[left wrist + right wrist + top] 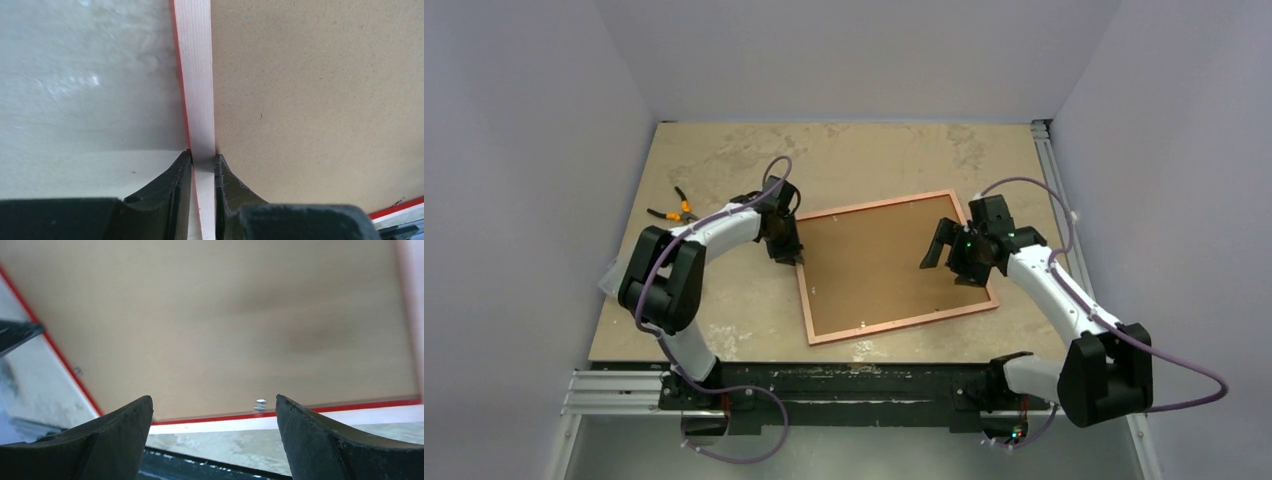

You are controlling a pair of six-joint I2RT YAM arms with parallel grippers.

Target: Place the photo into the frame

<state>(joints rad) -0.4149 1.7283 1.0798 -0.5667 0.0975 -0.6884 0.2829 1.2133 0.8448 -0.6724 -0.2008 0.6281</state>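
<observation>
While the frame (pixel 894 322) lies face down mid-surface (pixel 874 160), backing board (pixel 874 265) seated in it, left fingers (pixel 784 248) clamp its left rail; right fingers (pixel 954 262) hang spread above the board's right side. Photo nowhere in view. Step, I judge: opening the back. Next calls for lifting the board out.
</observation>
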